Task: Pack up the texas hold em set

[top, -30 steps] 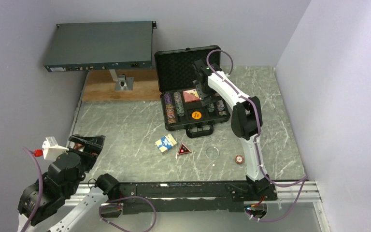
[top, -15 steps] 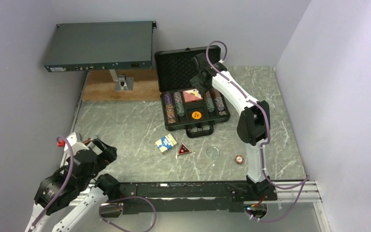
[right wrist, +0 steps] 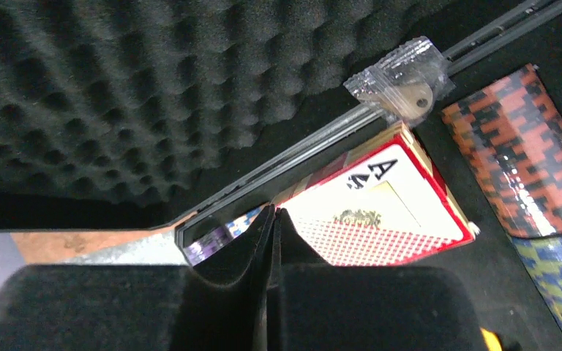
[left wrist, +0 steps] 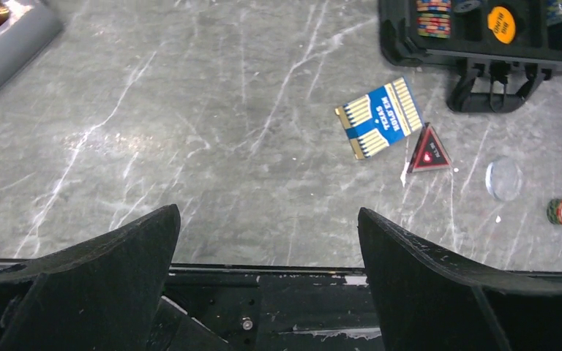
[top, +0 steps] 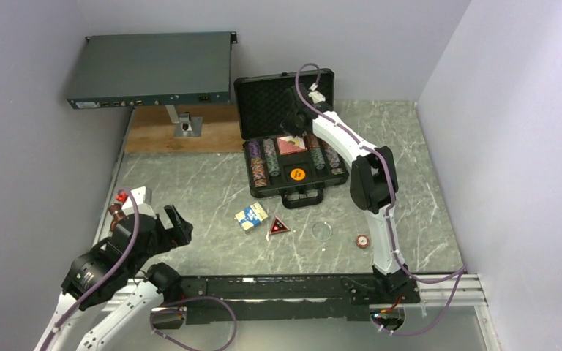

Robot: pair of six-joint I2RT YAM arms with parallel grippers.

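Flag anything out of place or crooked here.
Four pieces lie loose on the table in front of the open case: a blue card box, a red triangle, a clear disc and a chip. Inside, the red card deck looks crooked in its slot.

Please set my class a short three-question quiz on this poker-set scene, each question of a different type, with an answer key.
1. True or false: the blue card deck lies inside the case.
2. Which one is shut? A: the left gripper. B: the right gripper.
3. What colour is the round button lying in the case?
Key: 1 false, it lies outside, in front of the case. 2 B. 3 orange.
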